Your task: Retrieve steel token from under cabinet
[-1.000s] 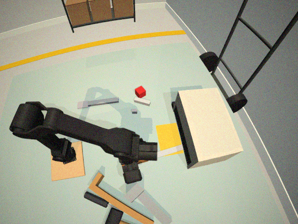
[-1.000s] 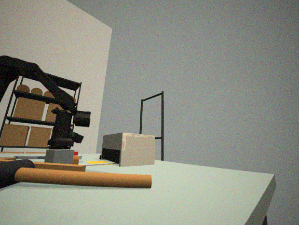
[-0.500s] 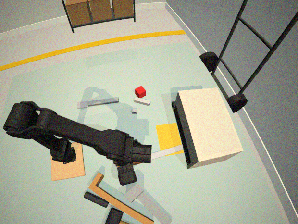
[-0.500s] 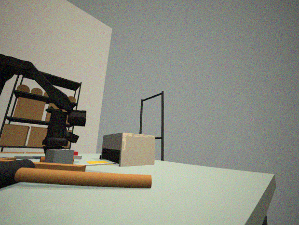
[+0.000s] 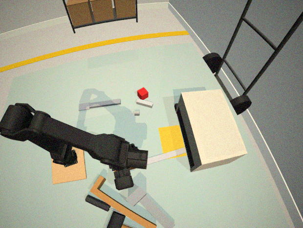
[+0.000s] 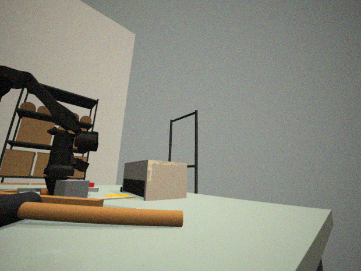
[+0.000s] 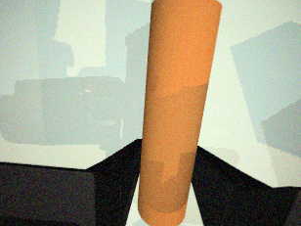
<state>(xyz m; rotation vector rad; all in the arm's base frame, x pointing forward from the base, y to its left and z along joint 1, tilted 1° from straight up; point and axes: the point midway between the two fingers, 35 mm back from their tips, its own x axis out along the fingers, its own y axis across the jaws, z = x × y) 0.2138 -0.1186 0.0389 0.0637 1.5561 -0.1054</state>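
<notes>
My gripper (image 7: pixel 164 147) (image 6: pixel 50 186) is shut on the orange round handle (image 7: pixel 178 72) of a tool, low over the table. The tool's long pale flat blade (image 5: pixel 166 156) runs from below my hand across the near end of the yellow marked area (image 5: pixel 170 137) (image 6: pixel 114 195) to the front edge of the cabinet (image 5: pixel 213 127) (image 6: pixel 166 180). I cannot tell whether its tip goes under. The cabinet has a dark front opening (image 6: pixel 133 186). No token shows in any view; the fingertips are hidden by the arm in the top view.
A red cube (image 5: pixel 142 93), a short white bar (image 5: pixel 144 102), a small grey block (image 5: pixel 137 112) and a long grey bar (image 5: pixel 105 103) lie behind the arm. Toward the front lie an orange L-shaped stick (image 5: pixel 122 204), a grey T-shaped piece (image 5: pixel 159 210) and a black-headed orange rod (image 6: pixel 102 214).
</notes>
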